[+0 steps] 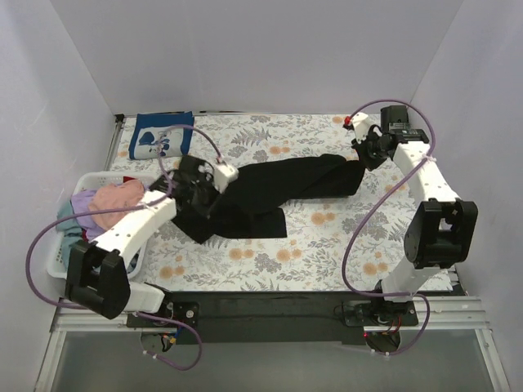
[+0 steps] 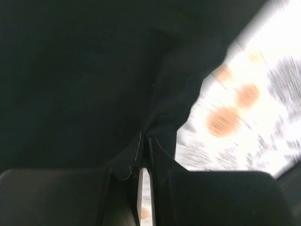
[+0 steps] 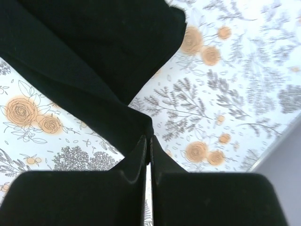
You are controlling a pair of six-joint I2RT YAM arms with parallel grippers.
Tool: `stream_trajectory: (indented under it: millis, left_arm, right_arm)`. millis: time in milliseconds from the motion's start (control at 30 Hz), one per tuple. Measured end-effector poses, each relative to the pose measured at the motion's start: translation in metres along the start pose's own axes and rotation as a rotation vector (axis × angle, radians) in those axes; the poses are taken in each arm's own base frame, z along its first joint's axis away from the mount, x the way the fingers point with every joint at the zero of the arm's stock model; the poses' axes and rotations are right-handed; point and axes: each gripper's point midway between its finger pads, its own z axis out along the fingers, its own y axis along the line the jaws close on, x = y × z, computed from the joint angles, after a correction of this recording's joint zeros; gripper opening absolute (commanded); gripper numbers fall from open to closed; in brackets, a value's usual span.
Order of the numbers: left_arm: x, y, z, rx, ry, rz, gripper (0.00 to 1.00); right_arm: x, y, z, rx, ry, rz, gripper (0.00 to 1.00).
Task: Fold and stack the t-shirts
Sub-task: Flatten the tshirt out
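Note:
The plain black t-shirt (image 1: 278,194) stretches across the middle of the floral table cover between both arms. My left gripper (image 1: 198,189) is shut on its left end; in the left wrist view black cloth (image 2: 94,84) fills much of the frame and is pinched at the fingertips (image 2: 145,141). My right gripper (image 1: 365,157) is shut on its right end, gripping a corner of the cloth (image 3: 94,70) well above the cover. The navy blue tee with white graphic (image 1: 161,136) lies folded at the back left. Pink, lavender and teal tees (image 1: 106,202) sit in the basket.
The white plastic basket (image 1: 61,261) stands at the left edge beside the left arm. The floral table cover (image 1: 327,237) spans the table. White walls close in the left, back and right sides.

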Motion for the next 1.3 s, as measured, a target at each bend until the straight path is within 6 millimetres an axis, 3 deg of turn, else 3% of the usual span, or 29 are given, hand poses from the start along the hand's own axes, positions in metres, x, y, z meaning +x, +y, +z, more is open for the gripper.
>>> stream_trajectory:
  millis: [133,233,400,500,600,700,767,900,1000,1167,1300]
  left_arm:
    - [-0.077,0.092,-0.078,-0.185,-0.271,-0.144,0.0]
    - [-0.112,0.136,-0.137,-0.277,-0.436,-0.203,0.0]
    - [-0.134,0.192,-0.231,-0.417,-0.653,-0.314,0.0]
    - [-0.155,0.2,-0.281,-0.469,-0.777,-0.311,0.0]
    - [-0.176,0.189,-0.323,-0.507,-0.893,-0.265,0.0]
    - [-0.186,0.16,-0.369,-0.553,-1.008,-0.206,0.0]
    - [-0.191,0.128,-0.414,-0.603,-1.115,-0.135,0.0]
    - [-0.19,0.066,-0.484,-0.698,-1.284,0.0,0.0]
    - [-0.187,0.018,-0.536,-0.773,-1.405,0.106,0.0]
    - [-0.189,-0.021,-0.593,-0.86,-1.526,0.206,0.0]
    - [-0.194,-0.016,-0.596,-0.865,-1.519,0.217,0.0]
  right_arm:
    - [-0.02,-0.008,-0.038,0.07,-0.078,-0.019,0.01]
    - [-0.045,-0.018,-0.073,0.137,-0.153,-0.029,0.01]
    - [-0.104,-0.038,-0.151,0.294,-0.346,-0.052,0.01]
    - [-0.138,-0.04,-0.216,0.405,-0.5,-0.08,0.01]
    - [-0.157,-0.032,-0.286,0.525,-0.646,-0.107,0.01]
    - [-0.164,-0.016,-0.353,0.635,-0.782,-0.133,0.01]
    - [-0.162,-0.001,-0.395,0.704,-0.865,-0.148,0.01]
    - [-0.151,0.029,-0.474,0.851,-1.023,-0.185,0.01]
    - [-0.141,0.05,-0.521,0.951,-1.117,-0.224,0.01]
    - [-0.135,0.067,-0.58,1.104,-1.215,-0.287,0.01]
    - [-0.141,0.059,-0.581,1.153,-1.199,-0.329,0.01]
